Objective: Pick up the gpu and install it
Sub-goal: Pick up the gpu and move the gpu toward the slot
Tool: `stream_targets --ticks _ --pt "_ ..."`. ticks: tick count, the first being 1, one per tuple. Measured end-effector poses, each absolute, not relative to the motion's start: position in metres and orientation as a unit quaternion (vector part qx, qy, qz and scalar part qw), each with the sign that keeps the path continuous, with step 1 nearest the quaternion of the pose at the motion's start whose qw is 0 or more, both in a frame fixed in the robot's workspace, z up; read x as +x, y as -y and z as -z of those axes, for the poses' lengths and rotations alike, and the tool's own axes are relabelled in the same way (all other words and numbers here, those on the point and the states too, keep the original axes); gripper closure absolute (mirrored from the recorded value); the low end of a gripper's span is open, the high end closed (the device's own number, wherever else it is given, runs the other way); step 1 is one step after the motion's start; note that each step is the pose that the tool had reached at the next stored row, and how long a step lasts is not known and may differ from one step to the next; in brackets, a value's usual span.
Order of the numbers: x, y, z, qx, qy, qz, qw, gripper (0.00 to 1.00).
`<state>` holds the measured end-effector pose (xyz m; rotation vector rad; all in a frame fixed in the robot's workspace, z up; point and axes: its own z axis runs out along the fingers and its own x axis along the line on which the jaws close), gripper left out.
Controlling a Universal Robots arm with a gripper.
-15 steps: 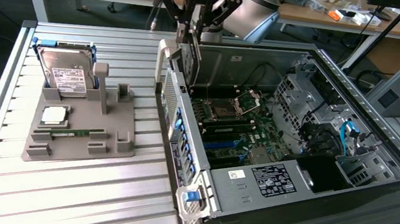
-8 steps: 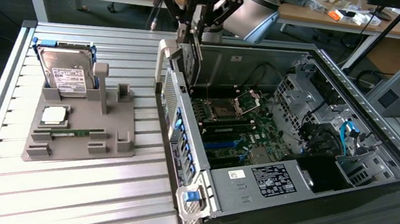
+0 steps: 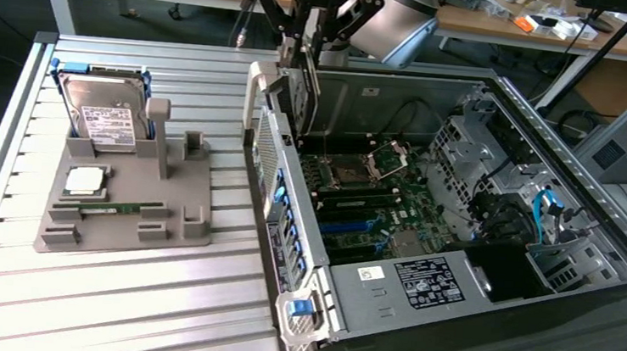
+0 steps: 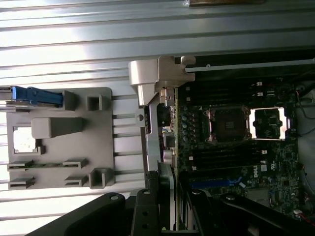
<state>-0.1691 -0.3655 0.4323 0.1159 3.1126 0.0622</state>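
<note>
At the upper centre of the exterior view, a black gripper (image 3: 311, 52) with linkage fingers hangs from a silver robot arm. Its jaws are drawn in narrow and clamp the top edge of the gpu (image 3: 311, 99), a thin flat circuit card.

The card hangs straight down below the fingertips, just inside the rear wall of an open black computer case (image 3: 544, 136) lying on its side. It is seen almost edge-on, as a slim dark strip. Its long axis runs up and down in the frame, and its flat faces turn toward the exterior view's left and right. Which face carries the fan cannot be told. Its lower end hangs above the green motherboard (image 3: 369, 189) and is not seated in it.

In the wrist view, the black fingers (image 4: 147, 211) sit either side of the card's thin edge, which has a silver metal strip along it.

At the exterior view's left, well apart from the gripper, a grey moulded holder (image 3: 191, 216) rests on a slatted aluminium table (image 3: 110, 294). A silver hard drive (image 3: 108, 119) with a white label stands in it.
</note>
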Motion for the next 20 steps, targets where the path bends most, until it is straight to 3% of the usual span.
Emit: stream_targets --ticks 20 --pt "-0.1626 0.3655 -0.4322 0.037 -0.999 -0.02 0.013 0.73"
